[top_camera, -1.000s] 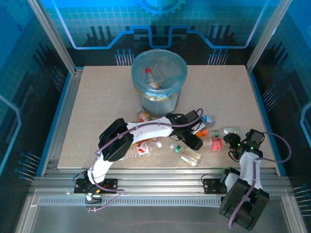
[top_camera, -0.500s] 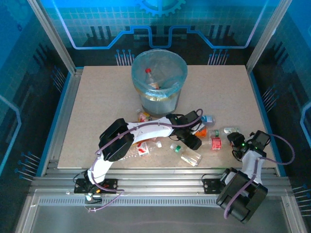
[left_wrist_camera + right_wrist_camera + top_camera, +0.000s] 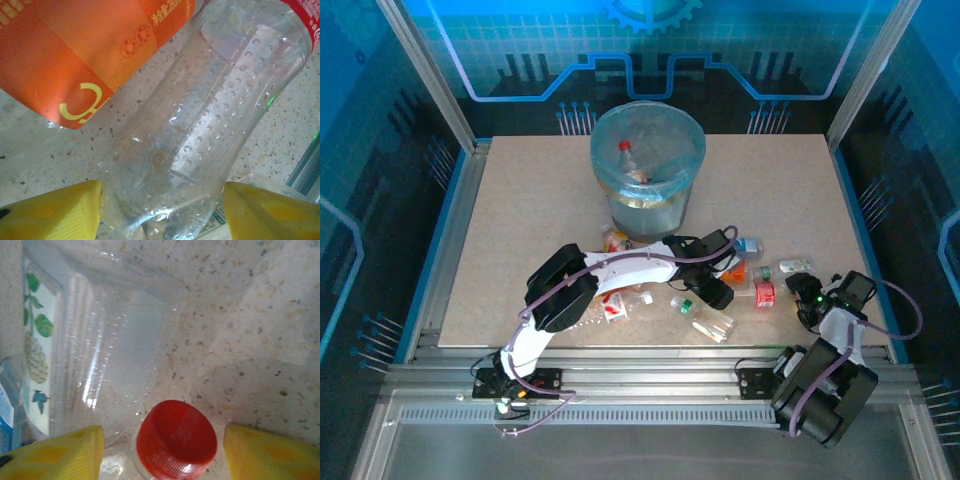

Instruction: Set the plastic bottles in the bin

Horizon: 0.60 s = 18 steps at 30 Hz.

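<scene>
Top external view: the right end effector (image 3: 805,296) has edged sideways to straddle a red-capped bottle (image 3: 176,439), grip uncertain, while the left end effector (image 3: 162,202) stays open around a clear bottle (image 3: 200,125) between its fingers, with the bin (image 3: 650,210) well beyond both, so lifting plausibly follows.

The left arm (image 3: 620,268) reaches far forward and to the right, bent low. The left gripper (image 3: 160,210) has its yellow fingers (image 3: 50,212) apart. The right arm (image 3: 835,345) is tucked close to its base, and the right gripper (image 3: 162,450) points left, its fingers apart too.
</scene>
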Tool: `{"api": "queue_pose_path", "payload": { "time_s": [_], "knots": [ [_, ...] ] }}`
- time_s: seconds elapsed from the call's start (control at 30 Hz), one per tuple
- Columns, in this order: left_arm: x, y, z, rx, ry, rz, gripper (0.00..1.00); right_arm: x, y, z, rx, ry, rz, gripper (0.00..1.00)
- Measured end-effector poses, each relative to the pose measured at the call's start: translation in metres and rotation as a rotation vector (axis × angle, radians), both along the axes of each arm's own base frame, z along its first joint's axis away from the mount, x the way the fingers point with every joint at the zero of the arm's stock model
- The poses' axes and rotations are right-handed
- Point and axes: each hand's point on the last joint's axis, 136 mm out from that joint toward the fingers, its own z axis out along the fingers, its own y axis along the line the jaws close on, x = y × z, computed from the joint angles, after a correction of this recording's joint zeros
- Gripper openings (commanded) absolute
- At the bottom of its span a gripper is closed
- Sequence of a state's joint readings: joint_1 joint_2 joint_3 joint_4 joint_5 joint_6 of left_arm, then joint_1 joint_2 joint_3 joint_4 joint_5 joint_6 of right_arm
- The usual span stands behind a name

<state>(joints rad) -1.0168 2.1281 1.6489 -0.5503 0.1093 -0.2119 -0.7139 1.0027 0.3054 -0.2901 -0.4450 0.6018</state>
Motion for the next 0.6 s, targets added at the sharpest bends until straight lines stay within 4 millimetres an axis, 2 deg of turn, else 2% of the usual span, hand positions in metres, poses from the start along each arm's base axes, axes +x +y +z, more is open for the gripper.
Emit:
{"api": "queue_pose_path", "payload": {
  "time_s": [0.33,0.5,0.57,0.6],
  "knots": [
    [0.0014,0.0015,-0.0007,0.008,-0.007,0.006,0.64,0.0034,-0.0024,-0.0015,0.034,-0.025,-0.010,0.54],
    [0.0037,0.0026,-0.0014,0.014,-0.016,0.018,0.64,0.0047,0.0001,0.0003,0.054,-0.041,-0.007,0.46],
    [0.0044,0.0026,-0.0015,0.014,-0.015,0.027,0.64,0.0052,0.0003,0.0019,0.062,-0.048,-0.014,0.26],
    [0.0043,0.0028,-0.0016,0.015,-0.014,0.030,0.64,0.0060,-0.0004,0.0036,0.065,-0.056,-0.020,0.21]
  ]
}}
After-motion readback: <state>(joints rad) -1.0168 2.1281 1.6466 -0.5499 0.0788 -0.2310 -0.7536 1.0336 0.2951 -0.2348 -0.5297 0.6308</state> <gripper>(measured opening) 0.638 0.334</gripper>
